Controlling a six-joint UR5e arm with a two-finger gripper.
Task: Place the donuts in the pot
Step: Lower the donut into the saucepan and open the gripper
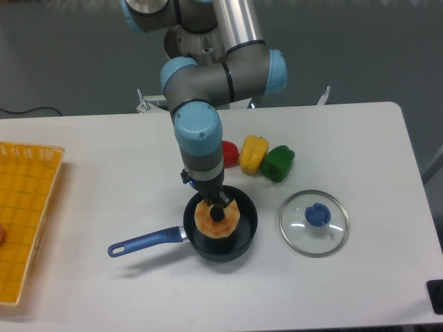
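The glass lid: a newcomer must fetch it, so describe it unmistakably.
Start at the dark pot with the blue handle, mid-table. Just to its right, lying flat on the table, is the glass lid: the only clear disc, with a blue knob at its centre.

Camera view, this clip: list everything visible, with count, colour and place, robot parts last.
donut: one, golden-orange with paler patches, inside the pot rim
pot: one, dark with a long blue handle pointing left, front centre of the table
glass lid: one, clear with a blue knob, lying flat to the right of the pot
yellow pepper: one, yellow, behind the pot
green pepper: one, green, touching the yellow pepper's right side
red item: one, red, left of the yellow pepper, partly hidden by the arm
basket: one, yellow-orange, at the table's left edge
table: one, white
arm: one, grey with light-blue joints
tool: one, dark, at the donut's back edge; jaw state unclear
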